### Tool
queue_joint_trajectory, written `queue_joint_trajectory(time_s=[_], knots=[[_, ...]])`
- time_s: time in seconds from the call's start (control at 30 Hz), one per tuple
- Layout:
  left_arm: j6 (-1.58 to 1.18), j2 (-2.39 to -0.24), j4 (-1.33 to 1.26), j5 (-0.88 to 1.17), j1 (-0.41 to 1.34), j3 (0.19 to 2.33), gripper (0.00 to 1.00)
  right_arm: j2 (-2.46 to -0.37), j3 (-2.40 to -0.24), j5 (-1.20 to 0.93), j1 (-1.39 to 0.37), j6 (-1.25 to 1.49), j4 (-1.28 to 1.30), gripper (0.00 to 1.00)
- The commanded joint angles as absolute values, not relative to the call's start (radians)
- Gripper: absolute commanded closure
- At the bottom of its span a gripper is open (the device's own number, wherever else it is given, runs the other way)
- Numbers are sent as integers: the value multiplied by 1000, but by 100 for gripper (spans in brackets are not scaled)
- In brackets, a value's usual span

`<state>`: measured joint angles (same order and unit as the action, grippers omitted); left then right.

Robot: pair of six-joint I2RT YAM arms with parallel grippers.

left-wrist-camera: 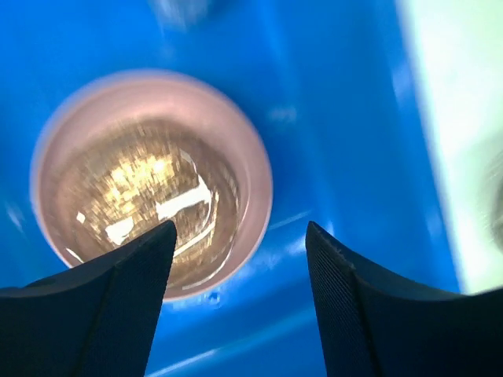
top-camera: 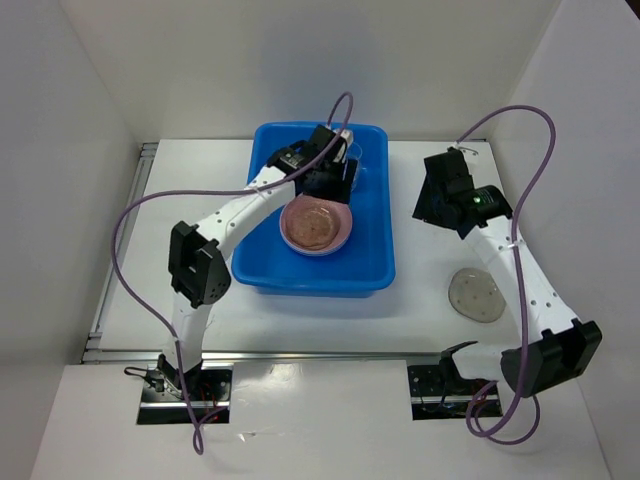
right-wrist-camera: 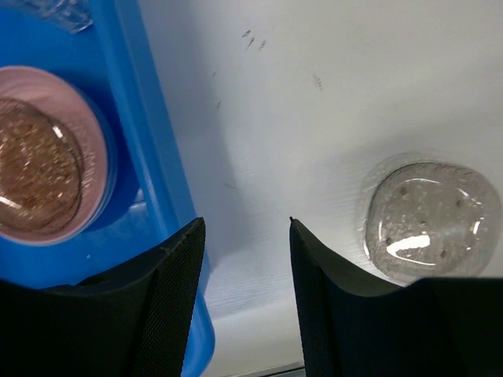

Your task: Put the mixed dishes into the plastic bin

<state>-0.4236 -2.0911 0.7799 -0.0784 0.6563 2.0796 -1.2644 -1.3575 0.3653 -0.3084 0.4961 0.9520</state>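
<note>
**Left gripper.** The left gripper (left-wrist-camera: 240, 228) is unclenched. Its two dark fingers (left-wrist-camera: 102, 306) stand well apart at the bottom of the left wrist view, and nothing lies between them. In the overhead view the gripper hangs over the upper part of the blue bin (left-wrist-camera: 346, 118).

**Below the left gripper.** A pink plate (left-wrist-camera: 240, 149) rests on a bluish plate in the bin and fills the centre left of the wrist view. A brown speckled plate (left-wrist-camera: 134, 181) is nested inside it. The view is blurred, so it is not clear whether more plates lie under the bluish one. Neither finger touches the plates.

**Right gripper.** The right gripper (right-wrist-camera: 244, 221) is also unclenched and holds nothing. Its fingers (right-wrist-camera: 169, 298) rise from the bottom edge of the right wrist view with bare white table (right-wrist-camera: 314, 94) showing between them. In the overhead view it hangs over the table just to the right of the bin.

**Around the right gripper.**
- The right wall of the bin runs down the left side of the right wrist view, just beside the left-hand finger.
- A grey plate (right-wrist-camera: 431, 218) lies flat on the table at the right of the frame, outside the bin and well apart from it.
- A clear plastic item (right-wrist-camera: 55, 12) sits inside the bin in the upper left corner. The frame edge cuts it off.
</note>
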Motion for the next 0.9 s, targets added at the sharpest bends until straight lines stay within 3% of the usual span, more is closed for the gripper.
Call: queue_joint_trajectory(time_s=[0.0,0.17,0.4,0.87], knots=[[-419,-1985,756,-148,660,2189,25,-1325,-1422,488,-298,520,1055,47],[-419,-1824,714,-135,583,2114,24,-1379,-1372,531,-261,575,1164,41],[-448,-1663,630,-60,361,1751,24,-1483,-1347,508,-150,575,1164,41],[-446,-1625,586,-6,342,1520,23,-1799,-1347,499,-141,604,1183,46]])
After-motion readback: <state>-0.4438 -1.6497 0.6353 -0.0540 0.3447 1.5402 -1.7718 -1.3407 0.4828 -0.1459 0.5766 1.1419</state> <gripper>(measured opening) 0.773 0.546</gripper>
